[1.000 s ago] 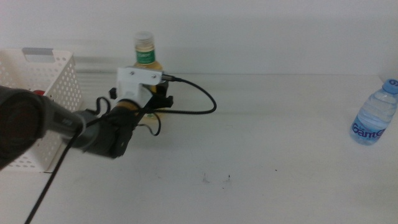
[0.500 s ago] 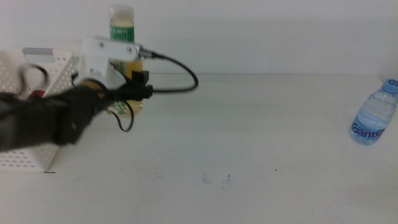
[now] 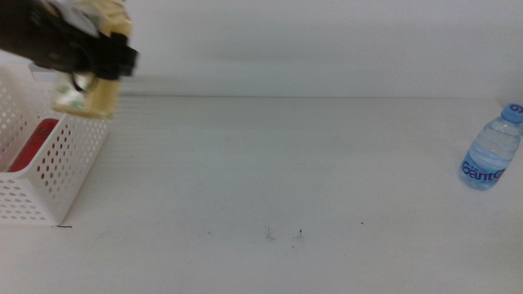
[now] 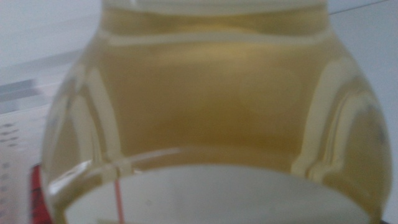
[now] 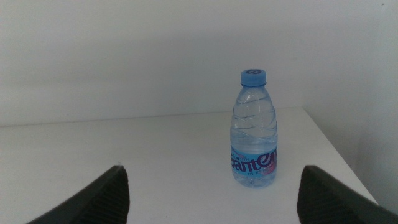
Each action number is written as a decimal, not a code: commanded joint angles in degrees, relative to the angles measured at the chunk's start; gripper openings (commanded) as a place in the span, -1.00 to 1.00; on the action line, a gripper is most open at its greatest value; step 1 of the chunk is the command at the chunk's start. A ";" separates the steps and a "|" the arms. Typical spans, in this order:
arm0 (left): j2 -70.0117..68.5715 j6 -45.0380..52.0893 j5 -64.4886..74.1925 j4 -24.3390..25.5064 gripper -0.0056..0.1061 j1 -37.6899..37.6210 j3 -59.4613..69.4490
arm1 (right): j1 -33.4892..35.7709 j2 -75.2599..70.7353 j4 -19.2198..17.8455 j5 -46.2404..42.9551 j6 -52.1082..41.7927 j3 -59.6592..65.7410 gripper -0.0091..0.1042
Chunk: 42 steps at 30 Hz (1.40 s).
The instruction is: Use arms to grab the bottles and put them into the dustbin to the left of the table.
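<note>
The left gripper [image 3: 102,57] is clamping the yellow-drink bottle [image 3: 90,94] (tilted, blurred) above the dustbin [image 3: 57,167], with a red can [image 3: 29,147] lying inside below it. The right gripper [image 5: 211,186] is waiting, jaws spread, the water bottle [image 5: 254,129] upright ahead of it.

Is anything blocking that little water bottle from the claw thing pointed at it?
Nothing visible. In the right wrist view the water bottle stands upright on bare table, straight ahead of the open right pincer; only white tabletop lies between them.
</note>
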 commanded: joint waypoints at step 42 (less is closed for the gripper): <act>28.56 9.60 26.00 3.00 -0.20 23.42 -26.36 | -0.47 -0.24 -0.13 -0.64 -0.14 0.23 0.80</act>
